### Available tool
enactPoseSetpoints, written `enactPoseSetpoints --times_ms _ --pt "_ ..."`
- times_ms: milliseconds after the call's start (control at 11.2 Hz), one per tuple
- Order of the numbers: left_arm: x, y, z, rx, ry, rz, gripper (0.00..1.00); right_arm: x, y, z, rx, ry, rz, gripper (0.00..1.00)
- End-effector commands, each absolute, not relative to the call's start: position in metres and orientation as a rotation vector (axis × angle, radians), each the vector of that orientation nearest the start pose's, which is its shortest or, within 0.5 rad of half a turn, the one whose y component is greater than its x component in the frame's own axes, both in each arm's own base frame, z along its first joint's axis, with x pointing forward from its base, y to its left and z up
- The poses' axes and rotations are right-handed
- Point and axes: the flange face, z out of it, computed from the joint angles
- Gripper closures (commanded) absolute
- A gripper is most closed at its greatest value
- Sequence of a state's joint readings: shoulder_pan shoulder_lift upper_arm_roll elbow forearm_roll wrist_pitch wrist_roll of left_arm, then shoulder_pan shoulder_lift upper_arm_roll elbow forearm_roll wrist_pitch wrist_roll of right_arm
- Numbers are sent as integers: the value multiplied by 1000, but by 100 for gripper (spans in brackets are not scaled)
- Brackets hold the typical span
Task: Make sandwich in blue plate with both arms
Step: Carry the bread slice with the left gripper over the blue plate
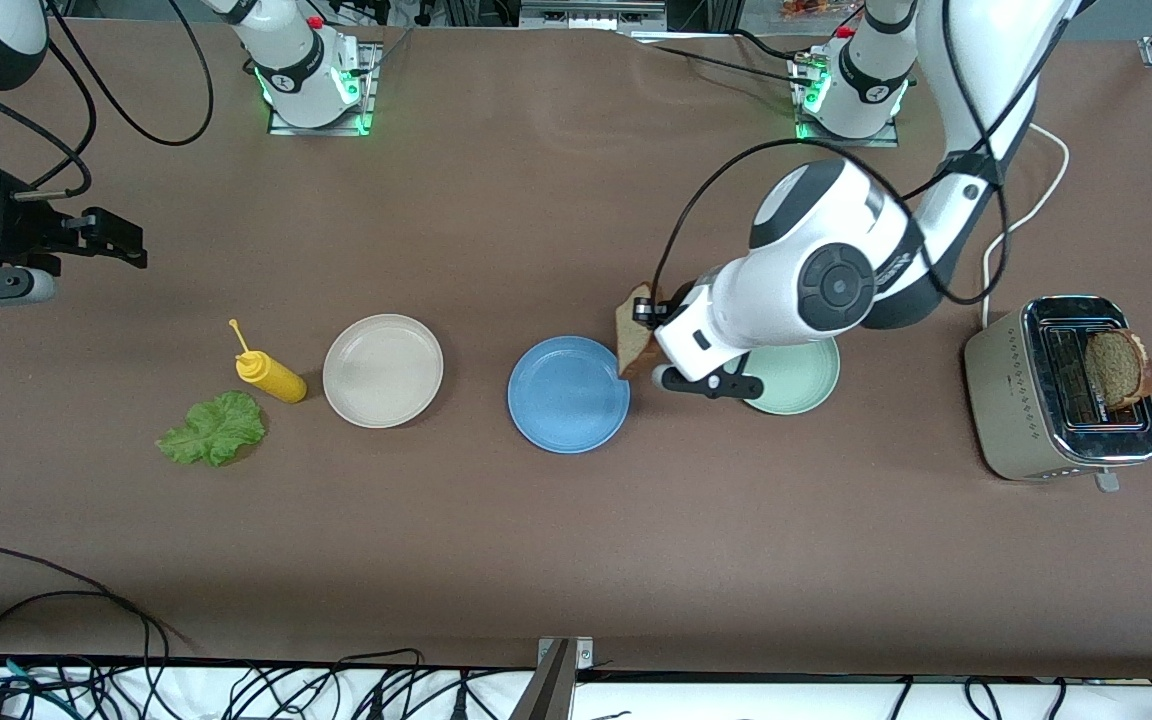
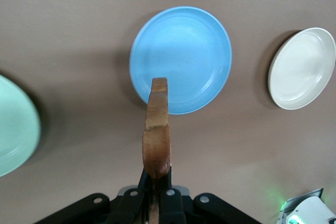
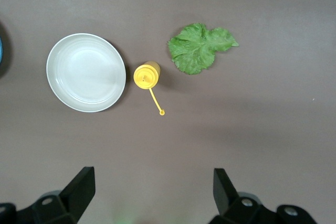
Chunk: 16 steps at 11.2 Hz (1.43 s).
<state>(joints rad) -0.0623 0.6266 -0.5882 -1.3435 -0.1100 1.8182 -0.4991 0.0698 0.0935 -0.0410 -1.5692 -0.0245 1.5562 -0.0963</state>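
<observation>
The left pincer (image 2: 155,190) is clamped on a brown wholemeal bread slice (image 2: 156,129), held edge-up just over the round matte blue plate's (image 2: 199,45) rim. The right pincer (image 3: 152,190), fingers apart, waits above the brown worktop (image 3: 262,119).

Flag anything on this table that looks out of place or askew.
Nothing is spilled or damaged. The lettuce leaf lies on the bare table beside the mustard bottle, not on a plate. One bread slice sticks out of the toaster, tilted.
</observation>
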Motion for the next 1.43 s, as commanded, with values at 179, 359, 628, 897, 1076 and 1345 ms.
enactPoseSetpoints --times_ms 179,359,628,897,1076,1345 --pt "603 -413 368 -3544 -89 455 100 573 15 575 -3156 -205 176 0" --pt "604 -423 348 -3568 -110 471 100 573 15 575 -3157 -205 176 0" --pt "603 -436 321 -3605 -132 469 100 573 15 575 -3157 -205 176 0" --pt "601 -447 305 -3629 -135 459 100 572 15 576 -3157 -205 172 0" --pt "604 -447 291 -3629 -130 425 100 572 15 576 -3157 -205 174 0" --pt "609 -448 276 -3652 -153 375 100 572 15 576 -3157 -205 172 0"
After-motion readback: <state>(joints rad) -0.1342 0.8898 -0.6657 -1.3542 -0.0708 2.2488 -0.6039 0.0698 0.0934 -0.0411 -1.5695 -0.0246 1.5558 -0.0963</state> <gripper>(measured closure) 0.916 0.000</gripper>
